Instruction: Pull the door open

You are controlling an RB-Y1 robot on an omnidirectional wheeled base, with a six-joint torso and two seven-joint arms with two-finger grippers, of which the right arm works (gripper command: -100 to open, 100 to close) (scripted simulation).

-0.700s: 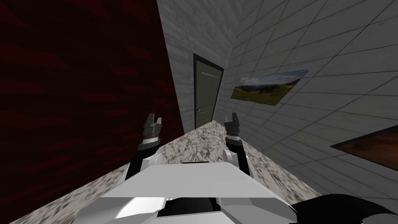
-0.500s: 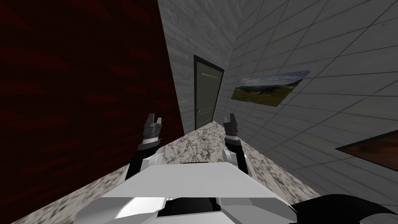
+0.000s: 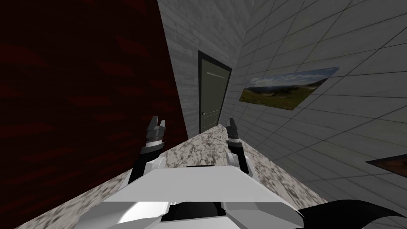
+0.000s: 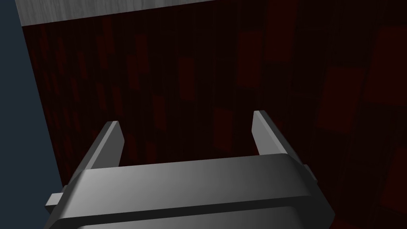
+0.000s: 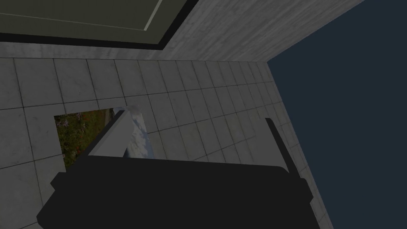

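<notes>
Both forearms reach forward at centre frame; the left claw (image 3: 158, 119) and right claw (image 3: 231, 120) stand wide and empty, well short of the shut door (image 3: 212, 95).

open floor (image 3: 198, 146) to the closed door (image 3: 212, 95); red wall (image 3: 79, 99) left, tiled wall (image 3: 326, 131) right.

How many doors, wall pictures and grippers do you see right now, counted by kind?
Doors: 1, the grey-green door at the hall's far end, shut.
Wall pictures: 2, the landscape picture and a dark-framed picture cut off by the edge, both on the tiled wall to my right.
Grippers: 2, the left gripper and the right gripper, both open.
Total: 5.
</notes>
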